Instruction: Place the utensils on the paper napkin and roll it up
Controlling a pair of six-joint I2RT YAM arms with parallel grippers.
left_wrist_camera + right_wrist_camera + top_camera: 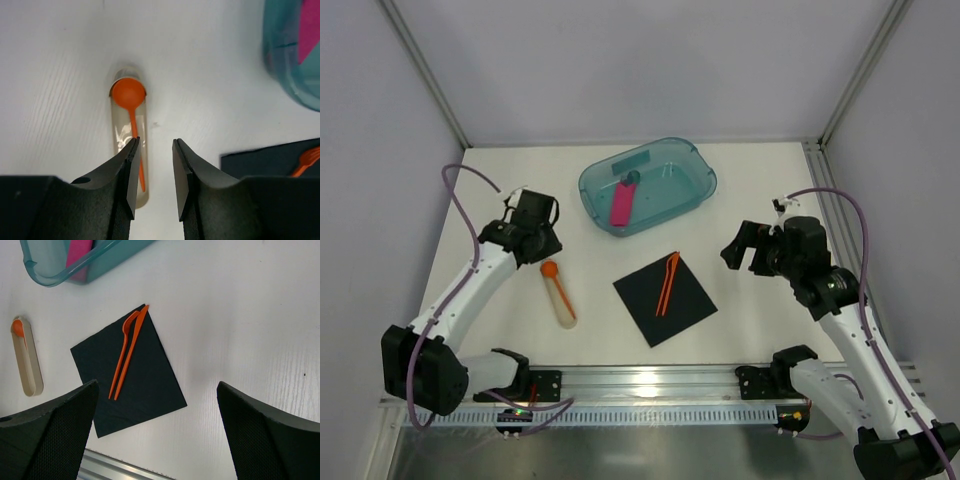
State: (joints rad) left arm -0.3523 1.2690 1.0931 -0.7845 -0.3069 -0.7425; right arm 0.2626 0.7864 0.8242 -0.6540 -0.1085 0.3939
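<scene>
The black paper napkin [665,298] [145,390] lies as a diamond at the table's middle front. Two orange utensils [667,283] [127,352] rest side by side on it. A third, an orange spoon [551,272] [128,93], lies in a pale beige tube [560,298] [120,131] left of the napkin. My left gripper [542,252] [155,142] hovers over the tube's far end; its jaws stand partly apart with nothing between them, just right of the spoon handle. My right gripper [740,250] [157,384] is wide open and empty, raised to the right of the napkin.
A teal translucent tub [648,185] [75,265] holding a pink flat bar [621,205] sits behind the napkin. The tub's rim [290,65] and a napkin corner [270,160] show at the right in the left wrist view. A metal rail [650,380] borders the front edge.
</scene>
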